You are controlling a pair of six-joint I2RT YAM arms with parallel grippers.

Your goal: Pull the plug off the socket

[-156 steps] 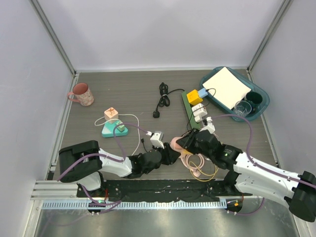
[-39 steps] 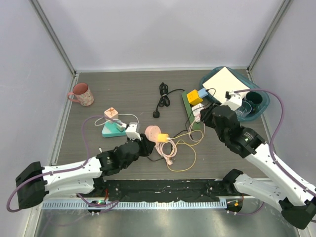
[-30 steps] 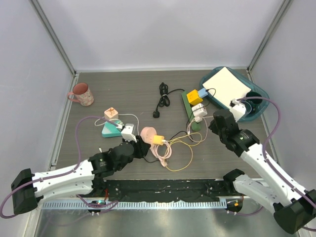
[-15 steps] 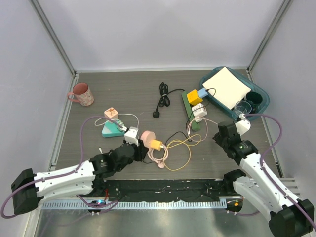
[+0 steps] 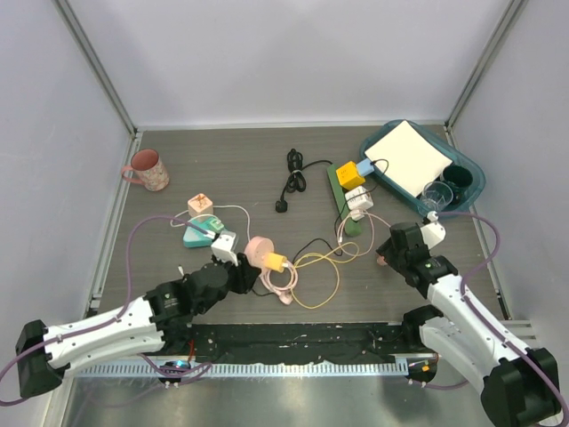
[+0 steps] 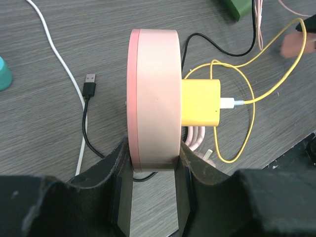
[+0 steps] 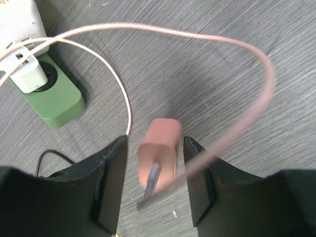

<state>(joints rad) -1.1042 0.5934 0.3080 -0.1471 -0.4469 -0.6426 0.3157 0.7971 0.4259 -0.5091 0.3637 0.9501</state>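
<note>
The left hand point(image 6: 153, 160) is clamped on the pink socket point(image 6: 153, 98), held on edge, I think to brace it against the pull; a yellow plug point(image 6: 200, 102) sits in its 3 o'clock face. The pink plug point(image 7: 159, 150) is out of the socket, well apart toward 3 o'clock. It shows blurred between the parted fingers of the right hand point(image 7: 155, 165), which seem not to pinch it.

In the right wrist view the pink plug point(image 7: 159, 155) between the fingers of my right gripper point(image 7: 154, 144) is smeared by blur. I can't make out its prongs, and the pink cable point(image 7: 212, 40) is soft too. In the left wrist view the lower edge of the pink socket point(image 6: 153, 89) shows between the left gripper's fingers, and the top edge cuts off the green power strip point(image 6: 240, 7).
</note>
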